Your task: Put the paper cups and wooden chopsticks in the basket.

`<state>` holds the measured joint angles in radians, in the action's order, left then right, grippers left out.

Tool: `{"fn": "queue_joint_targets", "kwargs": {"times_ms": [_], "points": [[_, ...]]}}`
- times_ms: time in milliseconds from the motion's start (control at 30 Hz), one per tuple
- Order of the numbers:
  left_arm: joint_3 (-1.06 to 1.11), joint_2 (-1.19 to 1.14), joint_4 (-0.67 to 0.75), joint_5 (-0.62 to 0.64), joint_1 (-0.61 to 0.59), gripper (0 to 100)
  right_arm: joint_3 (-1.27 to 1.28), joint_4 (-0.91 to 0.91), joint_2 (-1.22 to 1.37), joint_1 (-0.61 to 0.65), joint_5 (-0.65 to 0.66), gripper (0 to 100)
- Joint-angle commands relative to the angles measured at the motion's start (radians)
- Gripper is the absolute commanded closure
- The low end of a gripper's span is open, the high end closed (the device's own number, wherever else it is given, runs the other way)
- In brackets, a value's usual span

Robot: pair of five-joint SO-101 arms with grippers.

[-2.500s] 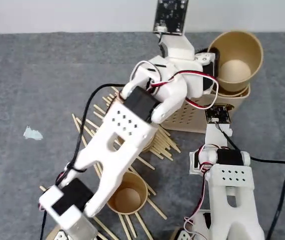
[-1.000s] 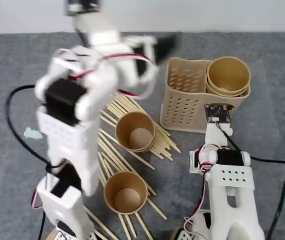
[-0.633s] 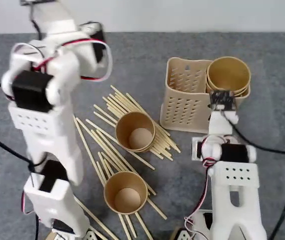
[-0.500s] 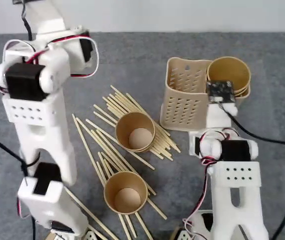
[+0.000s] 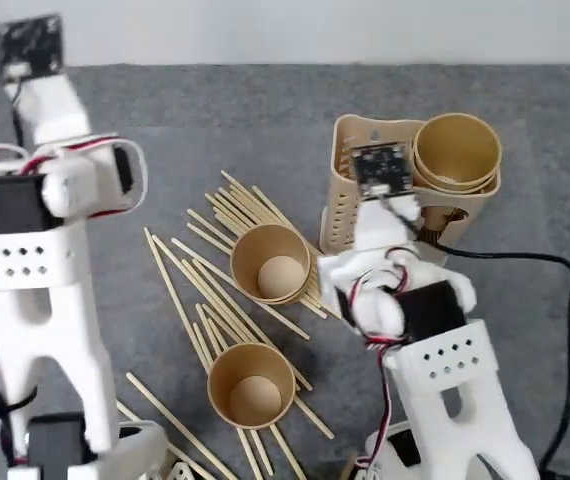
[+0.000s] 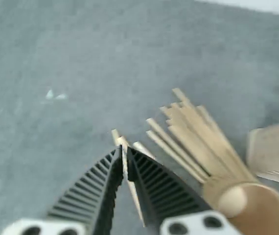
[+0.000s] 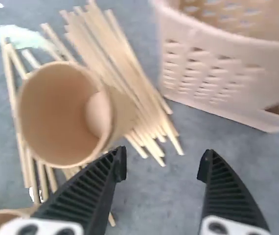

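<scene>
Cups: two paper cups are sitting loose on the desk (image 5: 215,110). The far cup (image 5: 270,262) is perching right on top of the chopsticks, and the near cup (image 5: 253,385) is standing mouth-up closer to my bases. The stacked cups (image 5: 457,150) are already sitting in the basket.
Chopsticks: the wooden chopsticks (image 5: 235,205) are lying fanned out flat on the desk, several running under the far cup. I'm not seeing any in the basket.
Basket: the basket (image 5: 340,205) is standing upright just past my right arm, which is hiding part of it.
Right gripper: my right gripper (image 7: 164,154) is hovering with jaws spread wide and nothing in them, between the far cup and the basket.
Left gripper: my left gripper (image 6: 125,161) is hanging over the far end of the pile, jaws pressed together. As far as I can tell it's pinching nothing. A stick on the desk is just showing through the slit.
What's worrying me: that far cup is balancing on round sticks, so I'm guessing a nudge from one jaw tips or rolls it before I'm closing. Squeezing too hard probably crumples the paper wall, and dragging it is likely scattering sticks.
</scene>
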<state>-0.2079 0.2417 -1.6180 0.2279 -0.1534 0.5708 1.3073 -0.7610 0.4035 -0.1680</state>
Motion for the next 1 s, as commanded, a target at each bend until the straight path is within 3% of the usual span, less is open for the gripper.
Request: {"fn": "queue_joint_targets", "kwargs": {"times_ms": [0,467,533,667,967], "points": [[0.165,0.086,0.097,-0.011,-0.069,99,-0.061,-0.051,-0.005,0.071,-0.014,76.5],[0.763,0.292,0.417,-0.035,-0.098,99,-0.064,-0.228,0.303,0.11,-0.017,77.0],[0.829,0.322,0.453,-0.035,-0.098,99,-0.063,-0.226,0.328,0.108,-0.017,80.8],[0.937,0.371,0.512,-0.034,-0.095,99,-0.063,-0.225,0.321,0.094,-0.014,99.2],[1.129,0.408,0.611,-0.032,-0.094,99,-0.098,-0.179,0.12,0.042,-0.009,99.1]]}}
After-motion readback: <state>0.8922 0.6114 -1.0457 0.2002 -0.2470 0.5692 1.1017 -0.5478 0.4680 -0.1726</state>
